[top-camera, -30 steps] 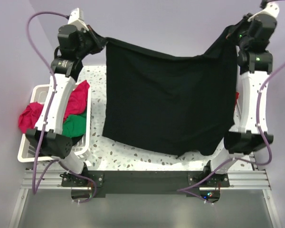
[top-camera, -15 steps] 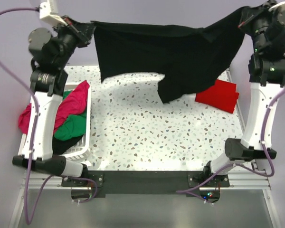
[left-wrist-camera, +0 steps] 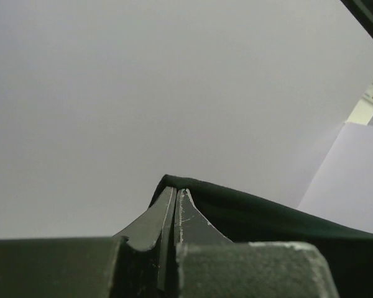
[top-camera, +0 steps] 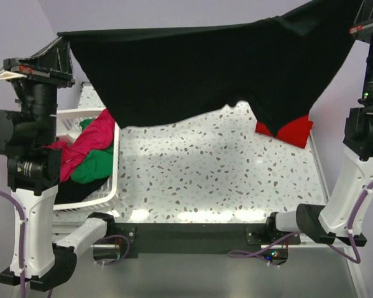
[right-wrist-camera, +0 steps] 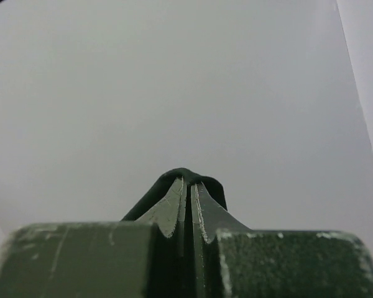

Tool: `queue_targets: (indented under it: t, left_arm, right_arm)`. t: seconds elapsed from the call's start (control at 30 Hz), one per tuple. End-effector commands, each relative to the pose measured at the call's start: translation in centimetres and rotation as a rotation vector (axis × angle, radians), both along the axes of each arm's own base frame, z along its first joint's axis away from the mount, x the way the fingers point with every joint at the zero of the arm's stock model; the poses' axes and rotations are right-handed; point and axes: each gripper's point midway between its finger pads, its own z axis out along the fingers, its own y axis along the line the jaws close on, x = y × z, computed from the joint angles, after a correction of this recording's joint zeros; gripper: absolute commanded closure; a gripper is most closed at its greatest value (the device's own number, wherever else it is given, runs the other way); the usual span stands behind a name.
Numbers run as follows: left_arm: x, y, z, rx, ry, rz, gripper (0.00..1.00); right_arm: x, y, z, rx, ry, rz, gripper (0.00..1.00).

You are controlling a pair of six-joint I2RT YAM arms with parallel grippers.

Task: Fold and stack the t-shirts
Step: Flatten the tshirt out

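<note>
Above speckled table (top-camera: 193, 180), limp black t-shirt (top-camera: 193, 68) hangs stretched wide.

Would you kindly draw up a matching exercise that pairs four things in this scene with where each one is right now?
Things:
1. black shirt
2. red shirt
3. pink shirt
4. basket

Places:
A. lying on the table, far right
B. piled inside the basket
C. stretched in the air between the left pincer and the right pincer
D. standing at the table's left edge

Pairs: 1-C, 2-A, 3-B, 4-D
</note>
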Motion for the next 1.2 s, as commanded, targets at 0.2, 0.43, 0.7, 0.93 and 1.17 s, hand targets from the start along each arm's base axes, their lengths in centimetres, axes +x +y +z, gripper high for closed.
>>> queue_targets:
  t: [0.2, 0.43, 0.7, 0.93, 1.17]
  left_arm:
    - [6.8, 2.4, -5.9, 0.037, 0.129, 0.198, 1.00]
    - [21.5, -0.7, -21.4, 0.195, 0.530, 0.140, 1.00]
    - [35.9, -5.6, -35.9, 0.281, 0.854, -0.059, 0.35]
    - [34.0, -10.8, -36.6, 0.319, 0.848, -0.203, 0.24]
    - [27.7, -15.0, -42.5, 0.312, 1.024, -0.326, 0.23]
  right_arm:
    - [5.1, -0.8, -0.8, 0.055, -0.011, 0.009, 1.00]
    - [24.7, -1.7, -18.3, 0.112, 0.420, 0.056, 1.00]
    - [39.5, -0.8, -44.6, 0.119, 0.907, 0.178, 0.01]
    - [35.9, 0.3, -46.8, 0.076, 0.957, 0.210, 0.01]
    - [29.9, 4.0, -46.5, -0.050, 1.034, 0.264, 0.01]
